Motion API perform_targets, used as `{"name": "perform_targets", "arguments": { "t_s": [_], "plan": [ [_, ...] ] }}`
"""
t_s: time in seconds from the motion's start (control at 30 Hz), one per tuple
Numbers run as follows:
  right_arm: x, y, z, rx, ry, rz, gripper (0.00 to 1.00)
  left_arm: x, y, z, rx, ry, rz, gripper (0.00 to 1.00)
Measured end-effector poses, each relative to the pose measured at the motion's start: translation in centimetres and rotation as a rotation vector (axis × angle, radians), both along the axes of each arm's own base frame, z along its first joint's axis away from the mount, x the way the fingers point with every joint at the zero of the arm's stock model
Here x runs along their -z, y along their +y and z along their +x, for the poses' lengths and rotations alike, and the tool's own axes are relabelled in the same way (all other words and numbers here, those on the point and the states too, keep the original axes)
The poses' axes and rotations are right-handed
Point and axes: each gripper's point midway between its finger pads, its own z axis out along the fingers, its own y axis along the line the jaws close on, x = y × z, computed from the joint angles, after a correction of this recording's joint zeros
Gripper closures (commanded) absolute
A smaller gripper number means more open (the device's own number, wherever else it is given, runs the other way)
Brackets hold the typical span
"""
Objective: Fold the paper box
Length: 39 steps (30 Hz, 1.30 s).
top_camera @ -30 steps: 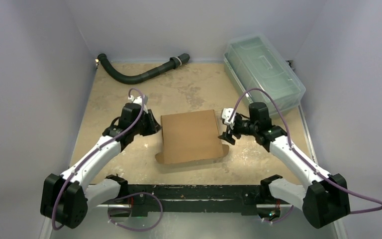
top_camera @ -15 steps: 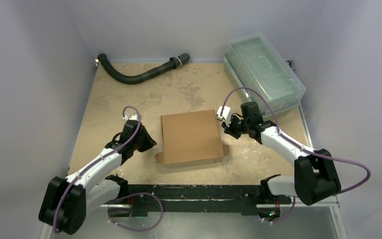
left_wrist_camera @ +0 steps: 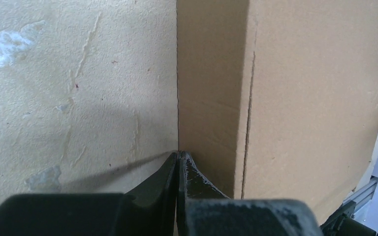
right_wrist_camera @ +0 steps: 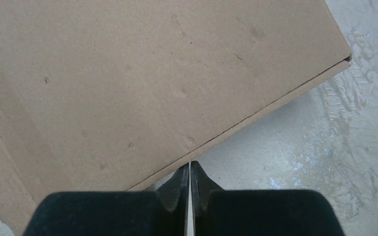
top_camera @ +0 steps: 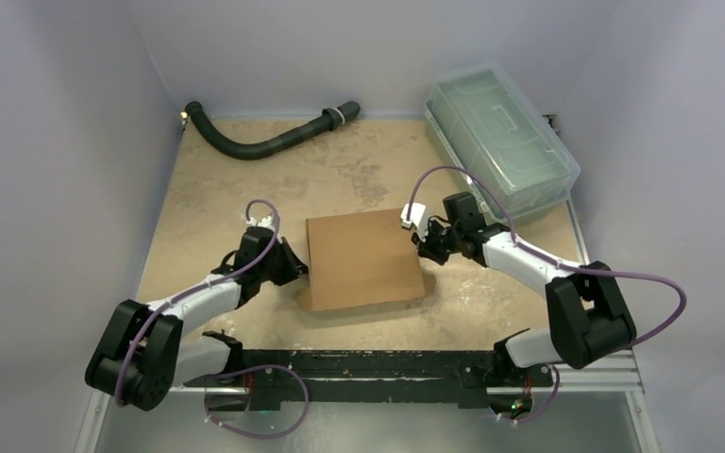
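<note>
The paper box (top_camera: 361, 257), mid-frame, is best pressed evenly at both sides by the closed, empty left gripper (top_camera: 296, 267) and right gripper (top_camera: 422, 250).

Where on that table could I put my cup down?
Widest bare patch: between the black hose and the paper box. Another: the table left of the left claw. Crowded: the box's sides, with that claw and the right claw at its edges, and the far right corner holding the plastic bin.
</note>
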Motion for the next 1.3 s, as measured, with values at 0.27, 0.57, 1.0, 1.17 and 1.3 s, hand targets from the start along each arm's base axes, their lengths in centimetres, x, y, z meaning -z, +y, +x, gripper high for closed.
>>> {"name": "perform_targets", "arguments": {
  "t_s": [0.27, 0.57, 1.0, 1.17, 1.3],
  "plan": [
    [-0.8, 0.3, -1.3, -0.033, 0.034, 0.033, 0.98, 0.3, -0.5, -0.1, 0.040, 0.001, -0.010, 1.00],
    [-4.1, 0.9, -2.3, -0.095, -0.004, 0.097, 0.98, -2.4, -0.3, -0.3, 0.053, -0.043, -0.006, 1.00],
    [-5.2, 1.1, -3.4, -0.113, 0.040, 0.138, 0.98, -6.0, 0.1, -0.3, 0.047, -0.089, 0.007, 1.00],
    [-5.8, 1.1, -3.2, -0.104, 0.042, 0.148, 0.98, -6.5, 0.1, 0.2, 0.067, -0.079, 0.035, 1.00],
    [-5.8, 1.2, -3.2, -0.096, 0.049, 0.151, 0.97, -7.2, 0.1, 0.8, 0.081, -0.086, 0.060, 1.00]
  ]
}}
